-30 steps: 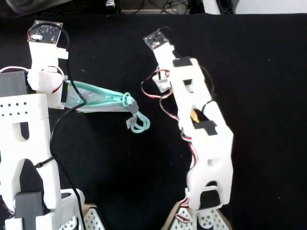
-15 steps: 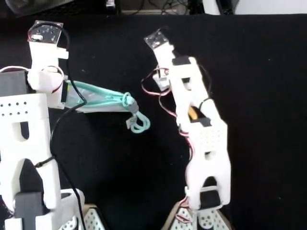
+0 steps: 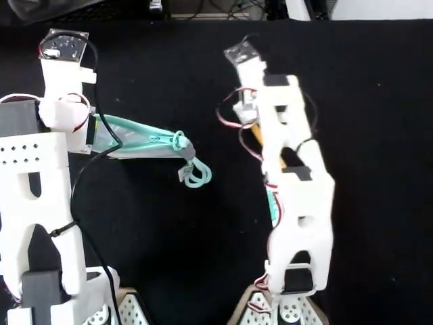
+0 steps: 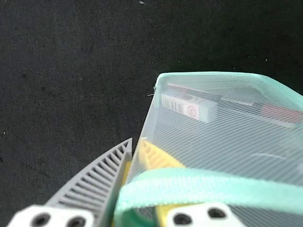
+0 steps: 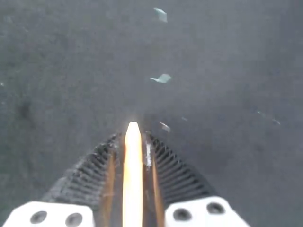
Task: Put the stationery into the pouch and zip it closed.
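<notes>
Fingers (image 4: 94, 175) of the left gripper (image 4: 134, 144) are clamped on one end of the pouch (image 4: 227, 142), a see-through pouch with mint trim. A white block (image 4: 188, 108) and pens lie inside it. Its looped zip pull (image 3: 196, 175) lies at the far end on the black table (image 3: 379, 101). Well apart, the right gripper (image 5: 132, 137) pinches a slim orange piece (image 5: 132, 175) above the table.

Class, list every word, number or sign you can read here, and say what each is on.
On the white box inside the pouch: a barcode and a round red sign; the print is too small to read.
On the orange stick in the right gripper: no print visible.
</notes>
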